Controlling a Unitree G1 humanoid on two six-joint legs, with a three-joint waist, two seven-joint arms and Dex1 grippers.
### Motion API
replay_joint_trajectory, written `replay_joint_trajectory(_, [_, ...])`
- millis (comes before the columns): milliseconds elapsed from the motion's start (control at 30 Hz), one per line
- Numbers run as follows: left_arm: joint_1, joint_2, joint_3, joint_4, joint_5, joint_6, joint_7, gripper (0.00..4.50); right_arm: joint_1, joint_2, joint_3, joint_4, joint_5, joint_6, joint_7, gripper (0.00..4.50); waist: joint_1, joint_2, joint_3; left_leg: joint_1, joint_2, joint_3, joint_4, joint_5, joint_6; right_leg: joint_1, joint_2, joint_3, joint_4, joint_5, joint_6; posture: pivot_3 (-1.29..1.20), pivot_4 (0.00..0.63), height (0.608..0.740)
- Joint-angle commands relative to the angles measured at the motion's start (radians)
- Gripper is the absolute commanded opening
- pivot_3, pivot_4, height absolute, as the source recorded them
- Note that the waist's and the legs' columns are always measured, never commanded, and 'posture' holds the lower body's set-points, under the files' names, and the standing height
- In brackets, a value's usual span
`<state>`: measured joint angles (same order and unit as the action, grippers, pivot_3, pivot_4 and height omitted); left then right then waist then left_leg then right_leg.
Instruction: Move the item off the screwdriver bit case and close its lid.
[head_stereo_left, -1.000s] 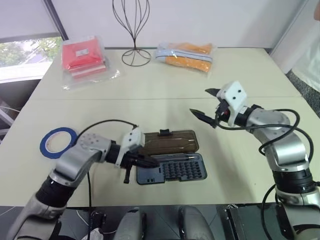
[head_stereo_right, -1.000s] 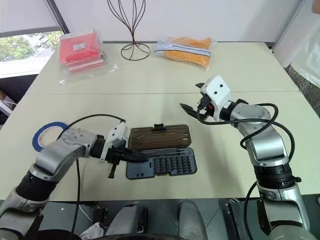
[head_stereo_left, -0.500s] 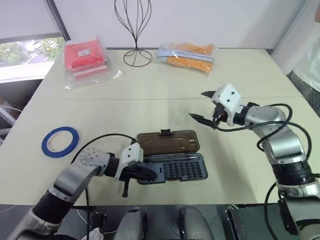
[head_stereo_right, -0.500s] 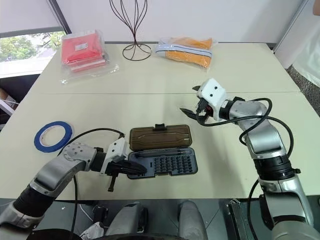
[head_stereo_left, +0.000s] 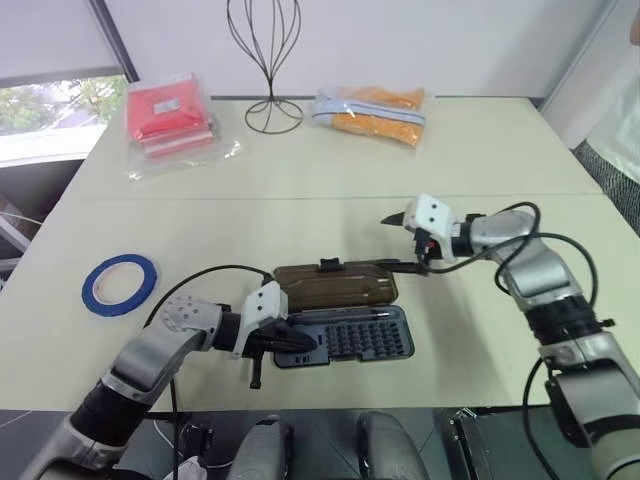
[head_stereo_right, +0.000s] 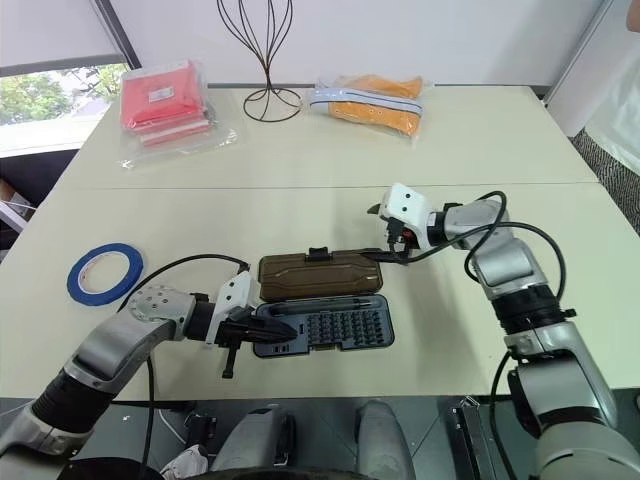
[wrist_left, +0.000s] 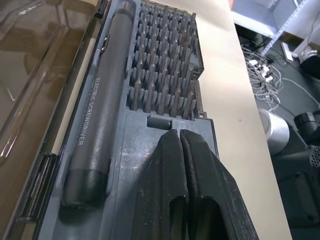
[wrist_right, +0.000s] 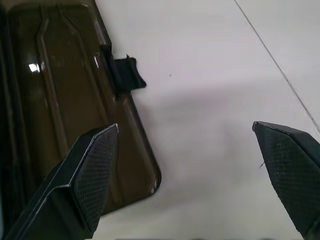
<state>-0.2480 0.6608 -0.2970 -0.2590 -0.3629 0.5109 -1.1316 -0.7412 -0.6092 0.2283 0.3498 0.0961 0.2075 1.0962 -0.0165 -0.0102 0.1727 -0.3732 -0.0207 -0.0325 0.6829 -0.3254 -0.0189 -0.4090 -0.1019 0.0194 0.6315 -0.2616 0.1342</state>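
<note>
The blue tape ring (head_stereo_left: 120, 283) lies flat on the table, well left of the screwdriver bit case and apart from it. The case is open: its dark tray (head_stereo_left: 350, 338) of bits faces me, and the smoky-brown lid (head_stereo_left: 335, 285) lies flat behind it, black latch (wrist_right: 127, 75) on its far edge. My left gripper (head_stereo_left: 298, 340) is shut, its tips resting on the tray's left end (wrist_left: 135, 165) beside the grey screwdriver pen (wrist_left: 97, 135). At the lid's right end, my right gripper (head_stereo_left: 397, 243) is open wide; one finger (wrist_right: 95, 165) hangs over the lid's corner (wrist_right: 65, 100).
A red packet (head_stereo_left: 165, 112) lies at the back left and an orange packet (head_stereo_left: 370, 105) at the back middle. Between them stands a wire stand (head_stereo_left: 263, 60). The tray sits close to the table's near edge (head_stereo_left: 420, 395).
My right gripper has come down and leftwards, from above the table to the lid's right end, still open. The left gripper stays shut on the tray's left end.
</note>
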Motion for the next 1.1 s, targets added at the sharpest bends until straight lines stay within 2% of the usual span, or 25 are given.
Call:
replay_joint_trajectory(33, [0.019, 0.017, 0.018, 0.023, 0.028, 0.021, 0.041, 0.06, -0.054, 0.033, 0.015, 0.071, -0.024, -0.033, 0.015, 4.5, -0.001, 0.0, 0.0, 0.0, 0.0, 0.0, 0.0, 0.0, 0.0, 0.0, 0.0, 0.0, 0.0, 0.0, 0.0, 0.0, 0.15, 0.74])
replay_joint_trajectory(367, [0.023, 0.018, 0.03, 0.019, 0.023, 0.026, 0.063, 0.06, -0.107, 0.114, 0.04, 0.295, -0.092, -0.127, 0.018, 4.5, -0.002, 0.0, 0.0, 0.0, 0.0, 0.0, 0.0, 0.0, -0.001, 0.0, 0.0, 0.0, 0.0, 0.0, 0.0, 0.0, 0.15, 0.74])
replay_joint_trajectory(600, [0.027, 0.021, 0.031, 0.014, 0.026, 0.023, 0.069, 0.06, -0.128, 0.142, 0.037, 0.367, -0.116, -0.169, 0.018, 4.5, -0.004, 0.001, 0.0, 0.0, 0.0, 0.0, 0.0, 0.001, -0.001, 0.0, 0.0, 0.0, 0.0, 0.0, 0.0, 0.0, 0.15, 0.74])
replay_joint_trajectory(700, [0.026, 0.021, 0.04, 0.015, 0.021, 0.031, 0.08, 0.0, -0.125, 0.141, 0.047, 0.375, -0.127, -0.182, 0.036, 3.69, -0.004, 0.001, 0.0, 0.0, 0.0, 0.0, 0.0, 0.001, -0.001, 0.0, 0.0, 0.0, 0.0, 0.0, 0.0, 0.0, 0.15, 0.74])
replay_joint_trajectory(933, [0.034, 0.032, 0.066, 0.013, 0.009, 0.043, 0.091, 0.0, -0.113, 0.141, 0.058, 0.373, -0.138, -0.191, 0.077, 0.31, -0.008, 0.001, 0.0, 0.002, 0.0, 0.0, 0.0, 0.001, -0.002, 0.0, 0.0, 0.0, 0.001, 0.0, 0.0, 0.0, 0.15, 0.74])
replay_joint_trajectory(967, [0.035, 0.034, 0.067, 0.012, 0.008, 0.044, 0.091, 0.0, -0.113, 0.143, 0.06, 0.377, -0.142, -0.196, 0.079, 0.03, -0.008, 0.0, -0.001, 0.002, 0.0, 0.0, 0.0, 0.001, -0.002, 0.0, 0.0, 0.0, 0.001, 0.0, 0.0, 0.0, 0.15, 0.74])
replay_joint_trajectory(1100, [0.041, 0.035, 0.076, 0.002, -0.001, 0.057, 0.101, 0.0, -0.117, 0.152, 0.078, 0.388, -0.162, -0.21, 0.101, 0.03, -0.019, 0.001, -0.002, 0.004, 0.001, -0.001, 0.0, 0.001, -0.002, 0.002, 0.001, 0.0, 0.001, 0.0, 0.0, 0.0, 0.15, 0.74])
